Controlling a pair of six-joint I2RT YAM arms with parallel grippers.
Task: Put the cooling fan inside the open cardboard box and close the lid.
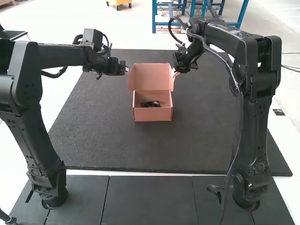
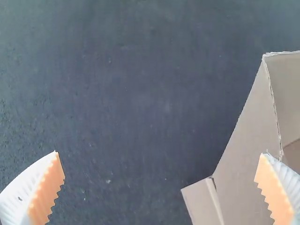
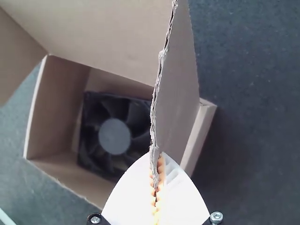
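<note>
The cardboard box (image 1: pixel 153 113) stands in the middle of the mat with its lid (image 1: pixel 150 76) upright at the back. The black cooling fan (image 1: pixel 151 103) lies flat inside it, its hub and blades visible in the right wrist view (image 3: pixel 115 136). My right gripper (image 1: pixel 176 70) is shut on the edge of the lid's right side flap (image 3: pixel 176 93), the ribbed fingers (image 3: pixel 136 192) pinching the cardboard. My left gripper (image 1: pixel 123 68) is at the lid's left edge. It is open, and the lid's left side flap (image 2: pixel 248 154) lies just inside one finger (image 2: pixel 274 192).
The box sits on a dark mat (image 1: pixel 93 131) that has free room on every side of it. Beyond the mat's left and right edges is the white table (image 1: pixel 56 93). Both arms' bases stand at the near edge.
</note>
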